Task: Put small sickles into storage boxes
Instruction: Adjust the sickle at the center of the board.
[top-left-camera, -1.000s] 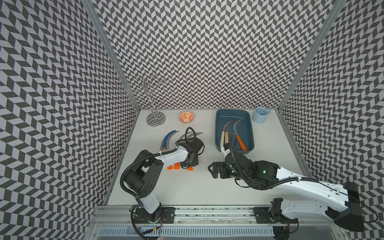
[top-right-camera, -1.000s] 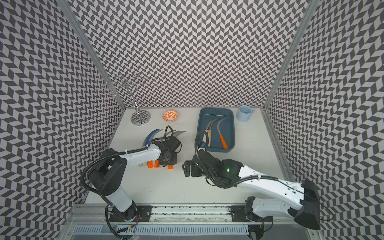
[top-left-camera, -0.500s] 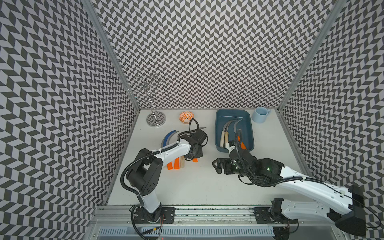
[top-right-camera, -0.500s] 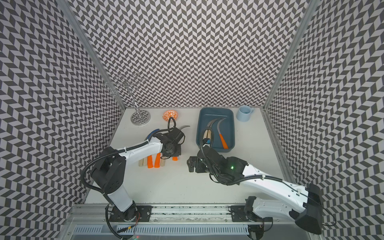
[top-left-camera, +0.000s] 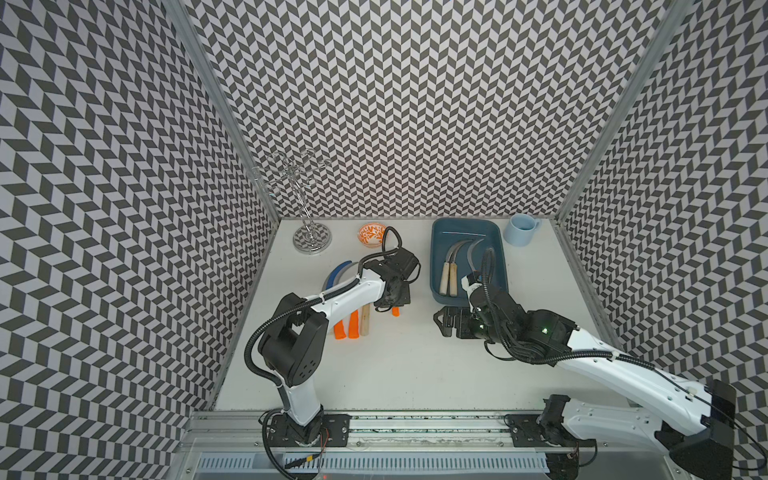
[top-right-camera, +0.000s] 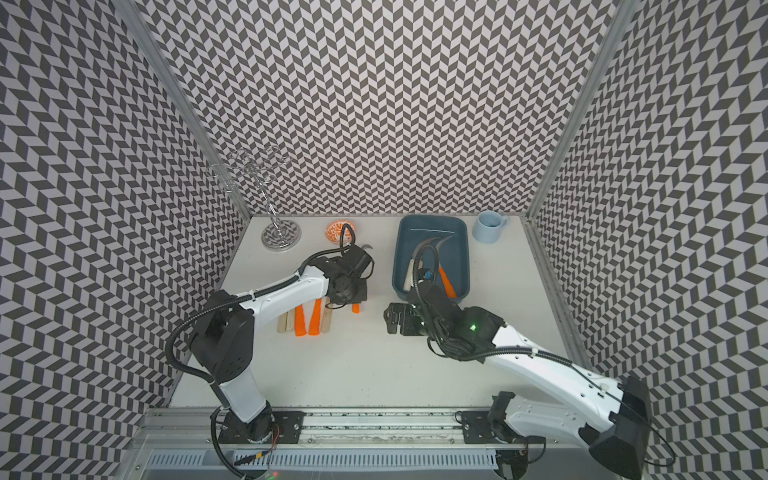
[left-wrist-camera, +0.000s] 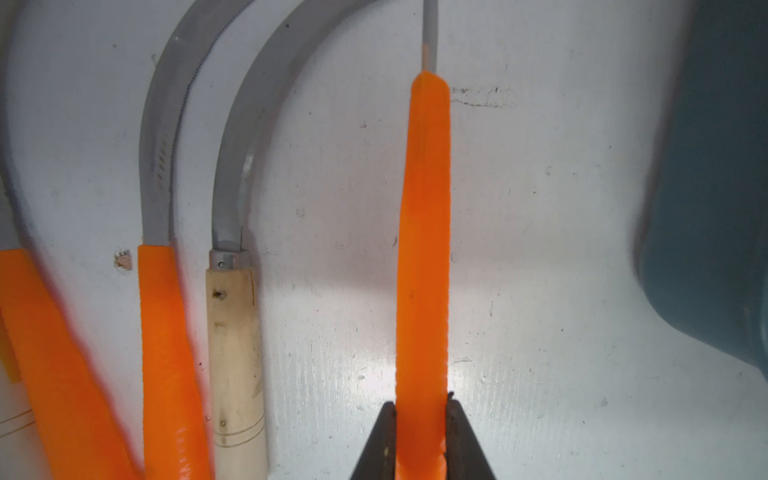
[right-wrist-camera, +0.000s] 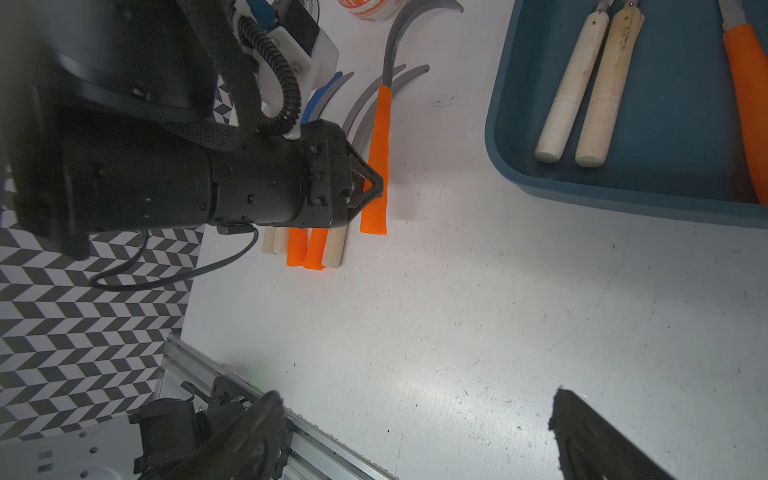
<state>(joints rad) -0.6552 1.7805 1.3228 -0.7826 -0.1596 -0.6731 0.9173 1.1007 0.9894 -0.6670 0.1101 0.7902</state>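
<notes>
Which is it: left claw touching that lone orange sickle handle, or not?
Touching. Left wrist view: left gripper clamped on both sides of the orange sickle handle.

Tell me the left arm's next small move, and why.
Probably raise the gripped sickle slightly, ready to carry to the tray: the left gripper is shut on its orange handle, set apart from the other sickles, and the tray, already holding three, lies close beside it.
</notes>
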